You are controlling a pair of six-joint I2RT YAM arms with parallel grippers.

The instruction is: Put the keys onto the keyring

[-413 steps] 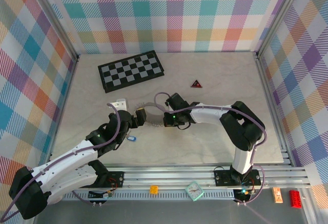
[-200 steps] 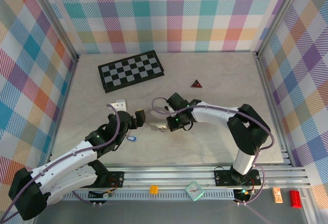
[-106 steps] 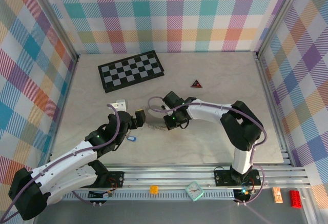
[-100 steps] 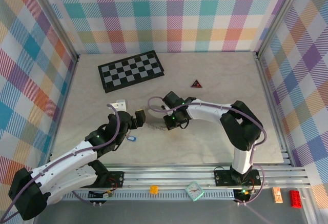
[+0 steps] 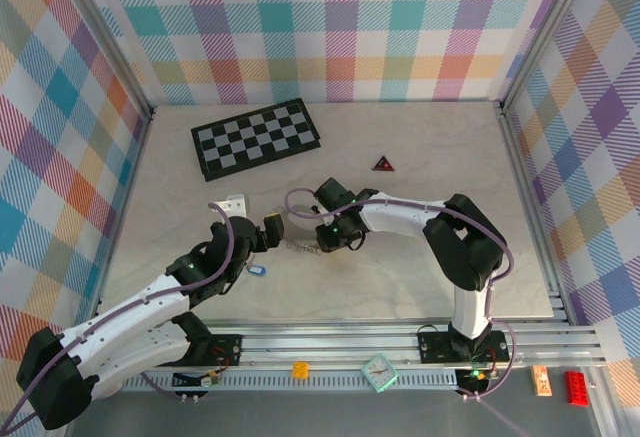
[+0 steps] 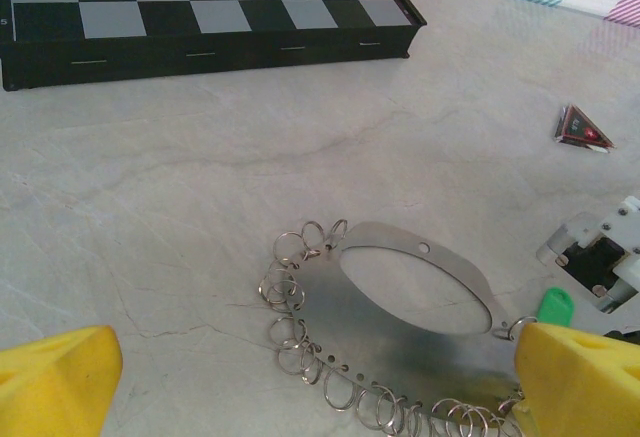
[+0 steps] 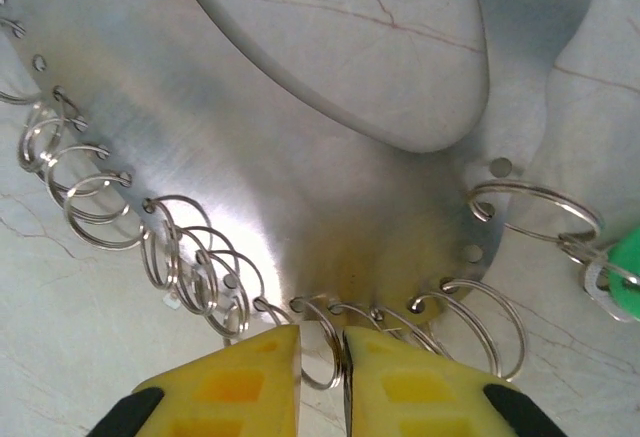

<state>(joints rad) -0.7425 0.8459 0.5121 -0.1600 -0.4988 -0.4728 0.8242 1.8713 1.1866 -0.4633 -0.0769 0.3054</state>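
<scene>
The keyring (image 6: 400,342) is a flat silvery plate with an oval hole and several small wire rings along its edge, lying on the table (image 5: 420,277) between both arms. My left gripper (image 6: 318,377) is open wide just short of it, one yellow finger at each side. My right gripper (image 7: 322,352) sits at the plate's rim (image 7: 300,157), its yellow pads a narrow gap apart with one wire ring standing loose between them. The green-headed key (image 7: 625,277) hangs on a ring at the plate's end (image 6: 555,305). The blue-headed key (image 5: 256,270) lies on the table beside the left arm.
A black-and-white checkerboard (image 5: 256,137) lies at the back left. A dark red-edged triangle (image 5: 383,164) sits behind the right arm. A small white bracket (image 5: 234,202) lies behind the left gripper. Bare table stretches to the right and front.
The right gripper has slid a little left along the plate's edge, and its pads, pressed together a second ago, have parted slightly. The left arm has stayed still.
</scene>
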